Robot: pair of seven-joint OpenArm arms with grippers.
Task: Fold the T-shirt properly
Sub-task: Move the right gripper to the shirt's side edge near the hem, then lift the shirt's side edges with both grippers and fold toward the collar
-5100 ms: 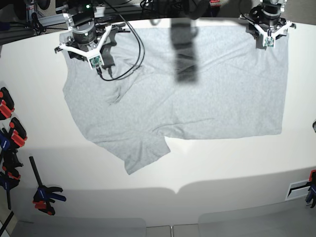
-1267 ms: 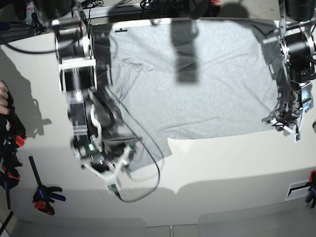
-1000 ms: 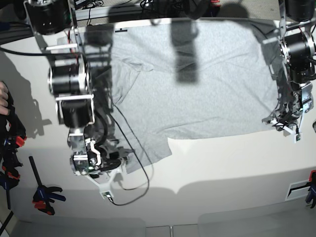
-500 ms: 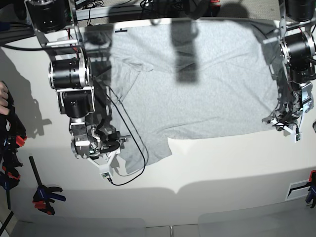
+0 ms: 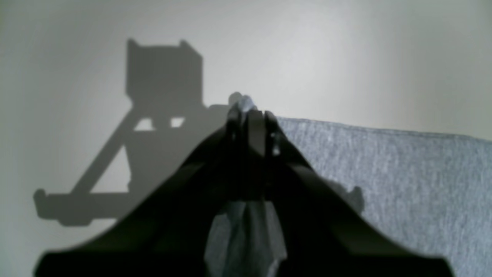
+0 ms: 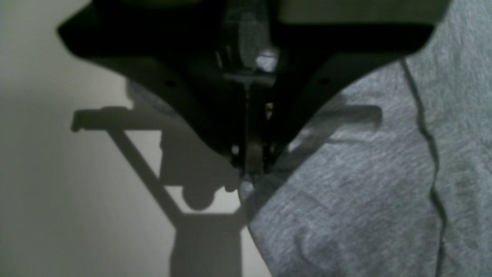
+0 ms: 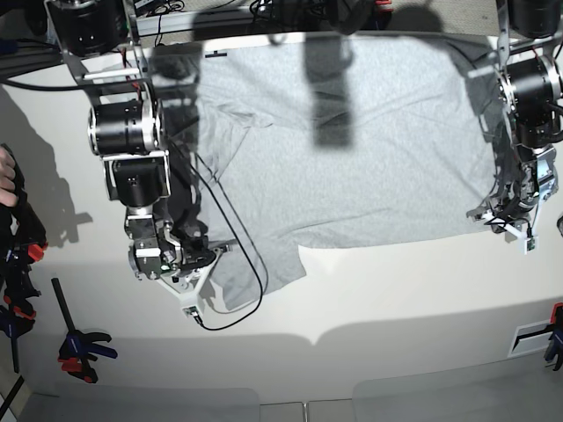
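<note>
Pinching the shirt (image 7: 352, 149) at two near corners, my left jaws (image 5: 249, 112) and right jaws (image 6: 251, 169) were shut tight on cloth. It lay spread flat on the table (image 7: 413, 299). No fold was made yet.

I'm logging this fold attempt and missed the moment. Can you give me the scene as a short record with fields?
garment: T-shirt, grey, spread flat, plain side up
surface: white table
left gripper: jaws shut on the T-shirt's near hem corner
right gripper: jaws shut on the edge of the near sleeve
cable: black, trailing across the cloth
clutter: clamps at the table edge
</note>
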